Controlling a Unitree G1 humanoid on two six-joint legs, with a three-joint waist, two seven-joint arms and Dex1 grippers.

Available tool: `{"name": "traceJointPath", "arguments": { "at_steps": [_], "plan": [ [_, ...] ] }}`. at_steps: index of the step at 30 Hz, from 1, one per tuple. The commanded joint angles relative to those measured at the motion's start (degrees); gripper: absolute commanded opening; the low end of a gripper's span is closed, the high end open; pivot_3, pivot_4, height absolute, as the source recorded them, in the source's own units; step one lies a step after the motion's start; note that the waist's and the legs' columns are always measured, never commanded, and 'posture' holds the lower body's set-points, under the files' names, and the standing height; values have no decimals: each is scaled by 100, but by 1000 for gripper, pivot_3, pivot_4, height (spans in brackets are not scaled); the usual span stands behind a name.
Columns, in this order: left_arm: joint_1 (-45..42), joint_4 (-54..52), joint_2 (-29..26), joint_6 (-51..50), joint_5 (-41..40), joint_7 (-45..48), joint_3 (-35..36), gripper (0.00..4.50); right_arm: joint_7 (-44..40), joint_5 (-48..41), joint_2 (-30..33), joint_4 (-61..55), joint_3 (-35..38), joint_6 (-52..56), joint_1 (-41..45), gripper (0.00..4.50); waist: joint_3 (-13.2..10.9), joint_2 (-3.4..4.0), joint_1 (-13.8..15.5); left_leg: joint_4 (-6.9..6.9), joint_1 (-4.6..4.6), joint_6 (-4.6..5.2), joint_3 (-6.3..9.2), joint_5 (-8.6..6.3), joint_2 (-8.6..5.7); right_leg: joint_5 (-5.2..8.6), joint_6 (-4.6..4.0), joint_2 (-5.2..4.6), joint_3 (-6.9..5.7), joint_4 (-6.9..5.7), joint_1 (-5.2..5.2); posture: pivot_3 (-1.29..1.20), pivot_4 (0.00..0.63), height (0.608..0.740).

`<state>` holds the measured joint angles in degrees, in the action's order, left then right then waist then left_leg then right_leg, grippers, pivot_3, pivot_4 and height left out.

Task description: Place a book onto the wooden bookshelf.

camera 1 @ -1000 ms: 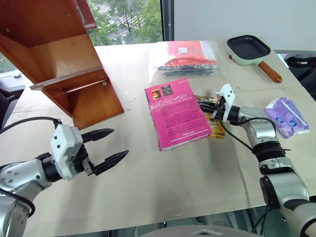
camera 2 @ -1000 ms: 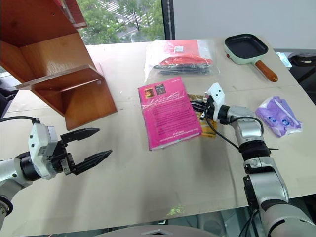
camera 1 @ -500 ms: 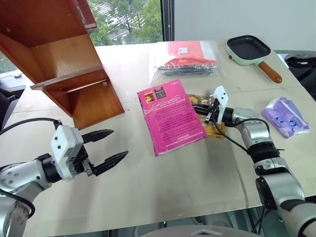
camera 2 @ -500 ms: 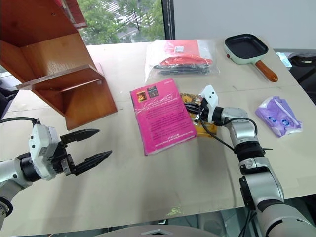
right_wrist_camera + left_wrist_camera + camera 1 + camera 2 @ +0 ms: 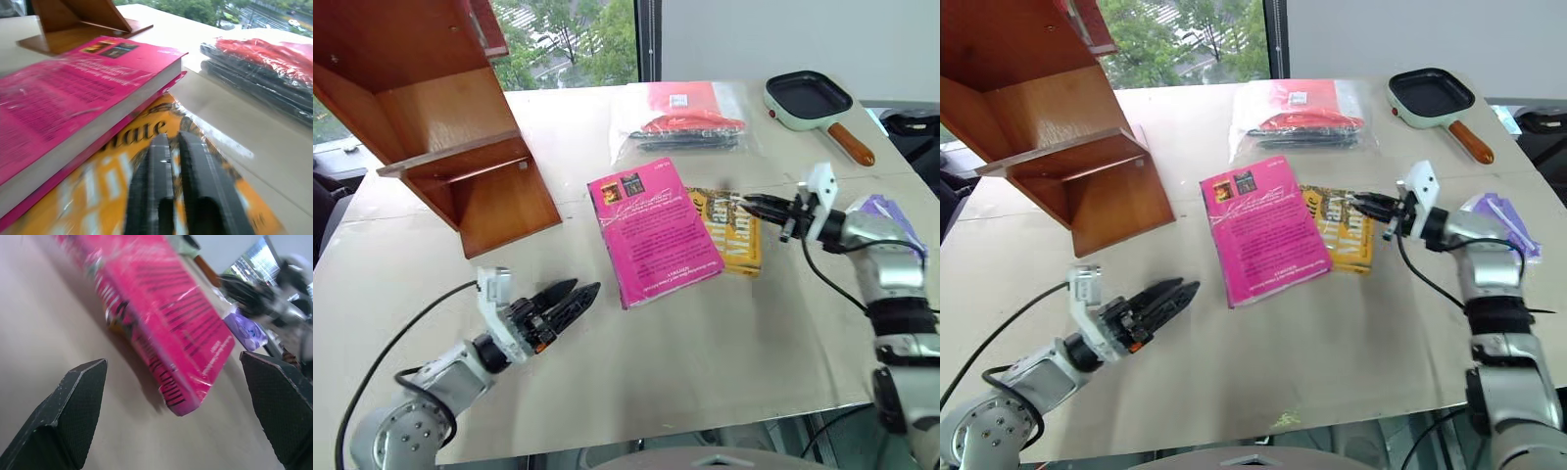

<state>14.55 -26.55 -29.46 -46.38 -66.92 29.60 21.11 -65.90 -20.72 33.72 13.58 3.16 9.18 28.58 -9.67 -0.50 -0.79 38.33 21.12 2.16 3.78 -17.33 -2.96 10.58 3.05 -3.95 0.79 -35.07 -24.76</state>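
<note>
Head stereo pair looks forward-down over worktop. Left wrist view: low, close, facing pink book. Right wrist view: close, same book; shared by all.
</note>
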Motion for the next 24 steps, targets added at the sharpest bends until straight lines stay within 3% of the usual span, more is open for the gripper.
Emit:
{"name": "traceJointPath", "arguments": {
  "at_steps": [1, 6, 9, 14, 24],
  "plan": [
    [-496, 812, 314, -388, -1043, -407, 51, 4500, -244, -603, 401, -1246, 251, 623, -501, 2140, 2, 4, 19, 0, -7, 0, -4, 0, -2, 0, 0, -1, 2, -9, 1, 0, 150, 740],
    [-1563, 2087, 340, -1019, -1715, -624, -44, 4500, -50, -1140, 658, -2307, 514, 1183, -1100, 4464, 7, -16, 18, 16, -41, 9, -7, -2, -7, 0, -2, -2, 7, -51, 23, 0, 150, 740],
    [-2269, 3122, 321, -1327, -1723, -640, -59, 4500, 34, -1474, 731, -2784, 683, 1448, -1410, 4464, 18, -34, 41, 25, -53, 3, 8, 3, -6, 1, -3, 28, -5, -54, 41, 0, 150, 740],
    [-3443, 4934, 17, -1610, -967, -142, -165, 4500, 31, -2122, 946, -3404, 1134, 1859, -1949, 4464, 21, -39, 47, 31, -53, -22, 13, 17, -14, 1, -3, 29, -6, -55, 46, 0, 150, 740],
    [-4746, 6318, -105, -2229, 382, 1438, -817, 4500, 443, -2833, 824, -4116, 1498, 2103, -2460, 4464, 24, -43, 82, 30, -49, -23, 17, 17, -18, 0, -2, 20, -9, -54, 45, 0, 150, 740]
  ]
}}
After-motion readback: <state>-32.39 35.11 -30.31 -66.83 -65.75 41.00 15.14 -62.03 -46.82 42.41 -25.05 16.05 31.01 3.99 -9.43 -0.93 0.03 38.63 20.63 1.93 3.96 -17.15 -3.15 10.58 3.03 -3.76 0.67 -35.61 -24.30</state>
